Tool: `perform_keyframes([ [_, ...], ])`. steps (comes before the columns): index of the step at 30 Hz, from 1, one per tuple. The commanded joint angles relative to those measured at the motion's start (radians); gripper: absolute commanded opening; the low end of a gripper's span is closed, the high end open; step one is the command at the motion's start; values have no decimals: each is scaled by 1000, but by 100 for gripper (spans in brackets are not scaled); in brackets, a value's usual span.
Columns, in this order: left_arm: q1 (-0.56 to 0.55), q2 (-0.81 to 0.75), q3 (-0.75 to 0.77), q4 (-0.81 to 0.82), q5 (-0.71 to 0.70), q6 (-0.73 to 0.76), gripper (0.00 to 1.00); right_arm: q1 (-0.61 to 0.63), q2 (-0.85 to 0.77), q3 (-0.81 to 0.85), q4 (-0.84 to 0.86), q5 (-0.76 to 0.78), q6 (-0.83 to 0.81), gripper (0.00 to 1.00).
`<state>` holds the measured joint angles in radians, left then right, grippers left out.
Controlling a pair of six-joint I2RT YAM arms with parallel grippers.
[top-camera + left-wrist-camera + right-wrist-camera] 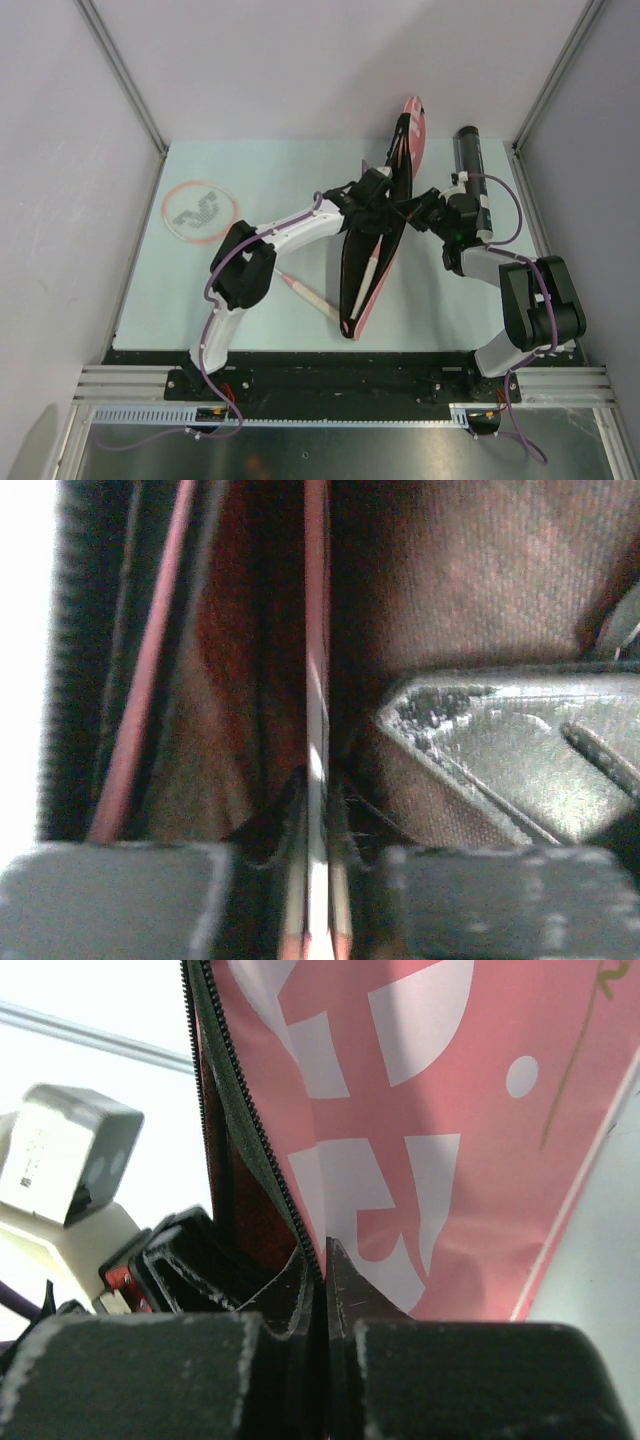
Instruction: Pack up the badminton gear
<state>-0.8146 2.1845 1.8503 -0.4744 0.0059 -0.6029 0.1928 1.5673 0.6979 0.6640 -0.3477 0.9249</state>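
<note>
The pink racket bag (400,150) stands on its edge mid-table, zip open, dark lining showing. One pink-framed racket is inside it, its white handle (366,275) pointing to the near end. My left gripper (380,205) reaches into the bag and is shut on that racket's thin shaft. My right gripper (412,213) is shut on the bag's zipped edge (300,1230), with the pink lettered side (400,1110) to its right. The second racket (198,212) lies flat at left, its handle (310,297) toward the bag. The black tube (468,150) lies at back right. No shuttlecocks show.
Metal frame posts (120,70) and grey walls bound the pale table (260,160) at left, right and back. A black rail (330,365) runs along the near edge by the arm bases. The right gripper's finger (500,750) shows inside the bag beside the racket shaft.
</note>
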Motion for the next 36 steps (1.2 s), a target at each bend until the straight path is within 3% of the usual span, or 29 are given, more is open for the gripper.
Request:
perform_keyframes([
  [1, 14, -5, 59, 204, -66, 3, 41, -9, 11, -5, 81, -180, 46, 0],
  [5, 14, -107, 24, 200, 29, 57, 61, -45, 25, -2, 68, -192, 3, 0],
  [8, 25, -242, -26, 161, 136, 74, 65, -75, 30, 14, 19, -221, -46, 0],
  [12, 72, -474, -246, 129, 255, 54, 61, -76, -2, 35, -67, -215, -119, 0],
  [18, 228, -894, -673, 122, 269, 40, 66, -76, -30, 61, -136, -206, -199, 0],
  [22, 450, -1038, -882, 117, 335, -112, 68, -75, -49, 72, -156, -203, -221, 0],
  [23, 474, -1060, -908, 117, 297, -129, 71, -75, -56, 74, -162, -200, -224, 0],
  [24, 489, -1083, -940, 115, 249, -142, 83, -75, -59, 74, -165, -195, -231, 0],
  [26, 512, -1083, -948, 59, 98, -240, 92, -76, -67, 78, -175, -189, -235, 0],
  [30, 609, -961, -915, -87, 54, -394, 100, -75, -82, 78, -185, -191, -239, 0],
  [33, 649, -824, -838, -180, -31, -452, 100, -75, -96, 80, -205, -177, -251, 0],
  [36, 650, -717, -787, -231, -93, -533, 91, -72, -102, 80, -216, -174, -256, 0],
])
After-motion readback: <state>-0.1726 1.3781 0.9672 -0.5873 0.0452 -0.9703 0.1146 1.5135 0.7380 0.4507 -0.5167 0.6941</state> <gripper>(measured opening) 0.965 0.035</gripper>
